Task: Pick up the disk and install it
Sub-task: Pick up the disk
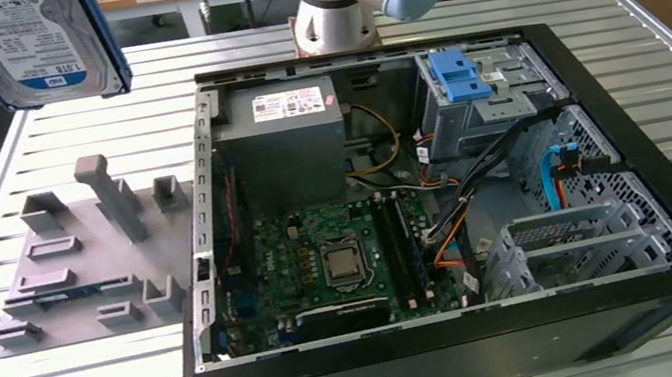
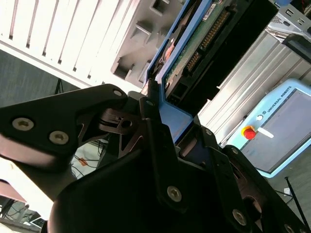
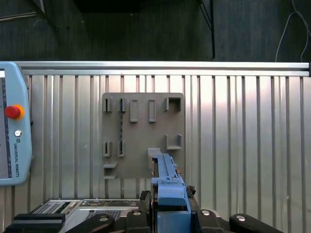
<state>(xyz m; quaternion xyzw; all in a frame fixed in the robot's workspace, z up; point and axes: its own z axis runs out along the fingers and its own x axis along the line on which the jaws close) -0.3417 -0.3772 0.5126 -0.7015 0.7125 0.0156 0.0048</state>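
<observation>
The disk hangs high above the grey rack, beside the open computer case; the gripper squeezes its blue edge tight.

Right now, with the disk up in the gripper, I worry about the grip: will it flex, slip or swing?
Probably stiff and heavy for its size: the disk is a flat, metal-cased slab. The gripper seems to clamp only its smooth blue plastic carrier at one end, so it might slip or pivot if jolted.

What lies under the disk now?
The grey plate on the ribbed table, in the first wrist view; the disk, held in the tool, covers the patch directly beneath.
</observation>
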